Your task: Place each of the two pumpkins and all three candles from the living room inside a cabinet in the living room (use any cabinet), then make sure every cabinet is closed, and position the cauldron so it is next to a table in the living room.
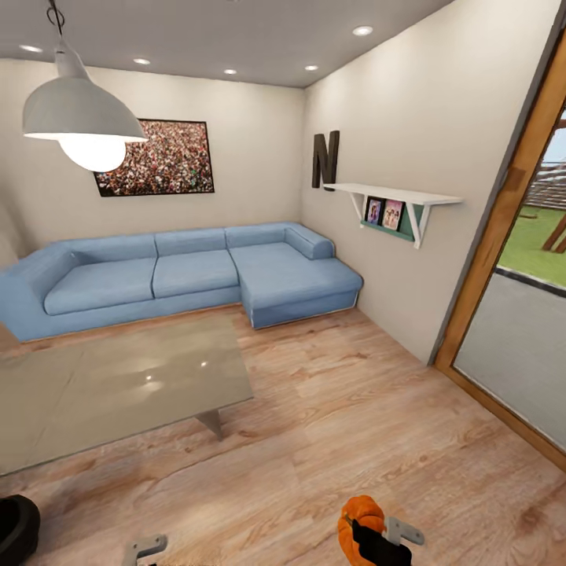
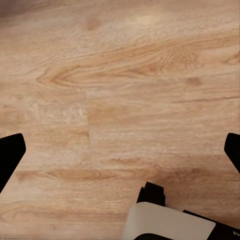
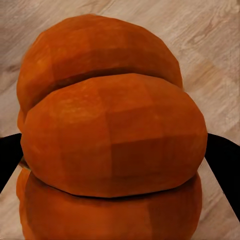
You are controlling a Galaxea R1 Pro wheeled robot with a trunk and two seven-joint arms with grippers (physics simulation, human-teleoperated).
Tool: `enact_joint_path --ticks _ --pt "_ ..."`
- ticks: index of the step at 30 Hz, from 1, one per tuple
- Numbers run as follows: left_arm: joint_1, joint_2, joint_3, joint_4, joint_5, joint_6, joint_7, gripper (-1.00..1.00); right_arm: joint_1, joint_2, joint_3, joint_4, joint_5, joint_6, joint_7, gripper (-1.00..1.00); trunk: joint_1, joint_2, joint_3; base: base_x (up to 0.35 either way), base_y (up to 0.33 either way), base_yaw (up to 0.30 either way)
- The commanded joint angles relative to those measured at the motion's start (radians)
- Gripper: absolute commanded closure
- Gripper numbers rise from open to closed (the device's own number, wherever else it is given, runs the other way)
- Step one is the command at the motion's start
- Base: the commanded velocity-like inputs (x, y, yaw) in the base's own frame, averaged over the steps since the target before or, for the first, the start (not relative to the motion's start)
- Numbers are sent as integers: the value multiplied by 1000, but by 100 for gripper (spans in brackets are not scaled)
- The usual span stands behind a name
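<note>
Pumpkin (image 3: 112, 135) is squeezed between the 2 black fingers (image 3: 225, 170) of the right gripper (image 1: 376, 542), which is clamped on it, held up over the wood floor (image 1: 354, 409). In the head view the pumpkin (image 1: 360, 520) sits low, off to the right of the table (image 1: 118, 385) and well apart from it. The left gripper (image 2: 120, 155) has its fingers (image 2: 10, 152) spread wide apart with nothing between them, just floor (image 2: 120, 75) below. The cauldron (image 1: 16, 528) (only its black edge peeks in) sits on the floor just beside the table's near left corner. Behind the table is a long blue sofa (image 1: 181, 275). A white lamp (image 1: 79, 114) hangs above the table.
</note>
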Motion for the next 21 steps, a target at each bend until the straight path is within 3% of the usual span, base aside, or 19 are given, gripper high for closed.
enact_joint_path --ticks 1,21 --pt "0 1 -8 -3 7 6 7 -100 -1 0 9 -1 -6 -3 -7 100 0 -1 -1 0 0 266" --pt "0 1 -8 -2 7 6 7 -100 -1 4 9 -1 -6 -4 -7 100 0 -1 12 0 0 266"
